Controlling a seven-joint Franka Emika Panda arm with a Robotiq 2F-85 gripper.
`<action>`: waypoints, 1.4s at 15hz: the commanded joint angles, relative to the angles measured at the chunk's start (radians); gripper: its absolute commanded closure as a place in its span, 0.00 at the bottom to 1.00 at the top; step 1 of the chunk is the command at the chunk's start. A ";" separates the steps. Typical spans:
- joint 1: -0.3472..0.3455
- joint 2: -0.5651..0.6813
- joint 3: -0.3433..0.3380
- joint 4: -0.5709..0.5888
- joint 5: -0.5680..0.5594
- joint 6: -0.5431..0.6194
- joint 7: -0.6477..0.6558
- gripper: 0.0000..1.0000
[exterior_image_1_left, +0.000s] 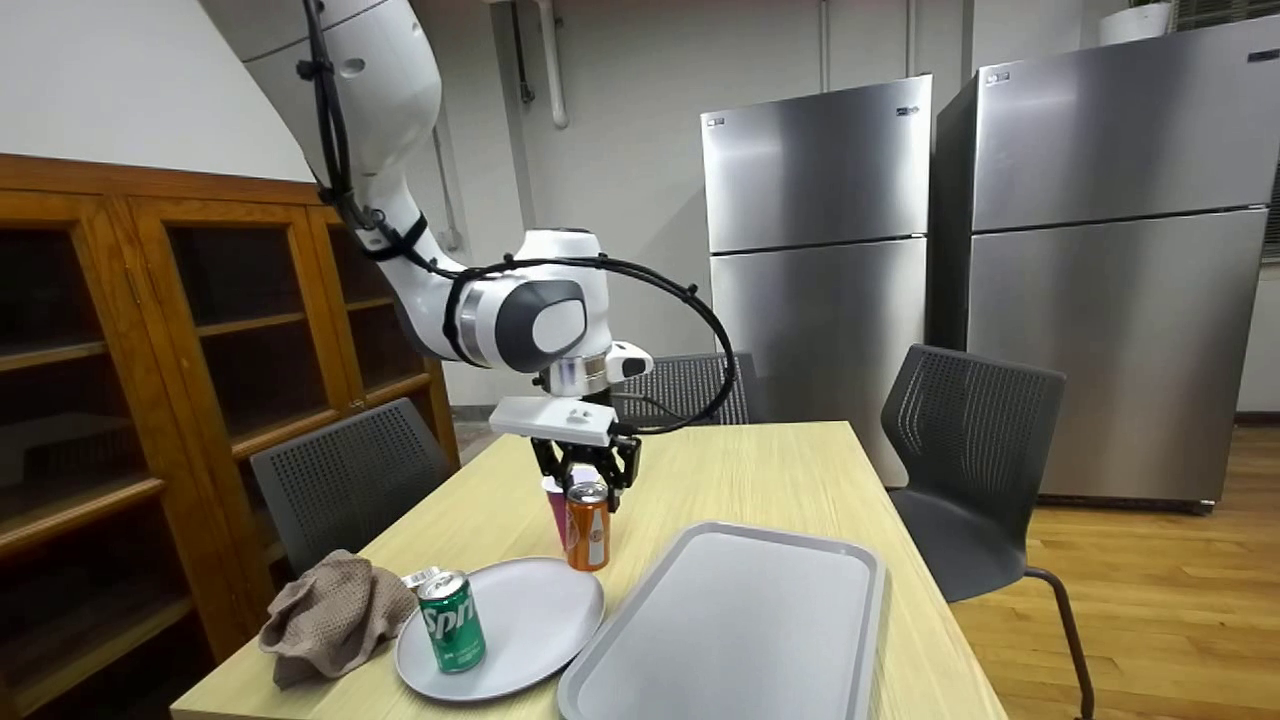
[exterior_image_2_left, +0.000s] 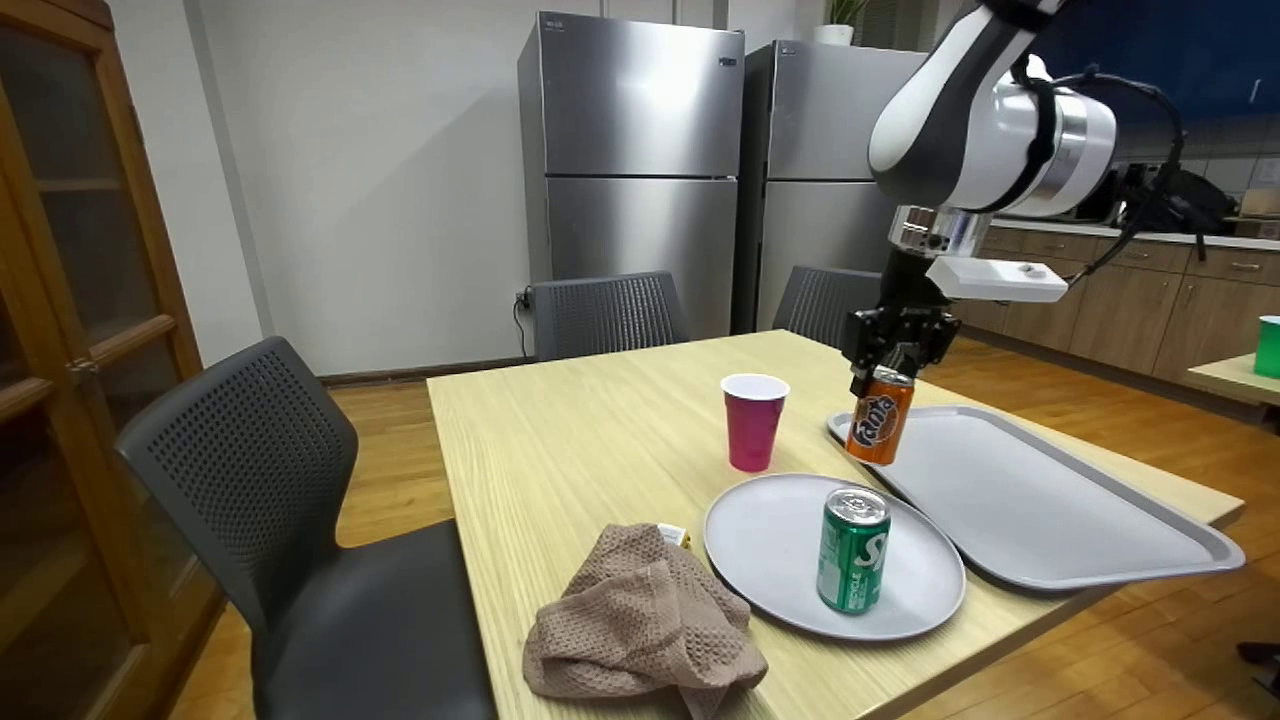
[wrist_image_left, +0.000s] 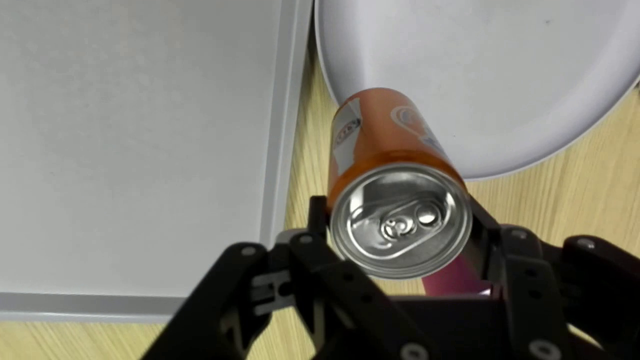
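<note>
Tool (wrist_image_left: 399, 215): grips the Fanta can (exterior_image_2_left: 876, 425) from both sides, up nr the lid; hold looks secure.
Can spot: beside the tray (exterior_image_1_left: 730, 620), close to the rim of the plate (exterior_image_2_left: 765, 540), base clearly above the desk (exterior_image_2_left: 600, 430); exact ht hard to tell.
Can lean: slight tilt in an exterior view; best squared up before the base meets any surface, else it may rock on its edge.
Can wall: thin metal, prob. dents, so steady pressure w/o extra squeeze.
Plate rim: nr the can's base; keeping this ht should spare a knock. Sprite can (exterior_image_2_left: 853, 550) stands upright on plate.
Tray edge: raised, same caution.
Cup (exterior_image_2_left: 752, 430): magenta, upright, peeking out behind the tool in wrist view; prob. light, easily tipped, so slow sideways moves best.
</note>
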 joint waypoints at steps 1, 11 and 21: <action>0.040 -0.032 0.004 -0.041 -0.026 0.047 0.008 0.62; 0.126 0.019 -0.013 -0.082 -0.171 0.200 0.081 0.62; 0.137 0.060 -0.019 -0.087 -0.211 0.234 0.106 0.62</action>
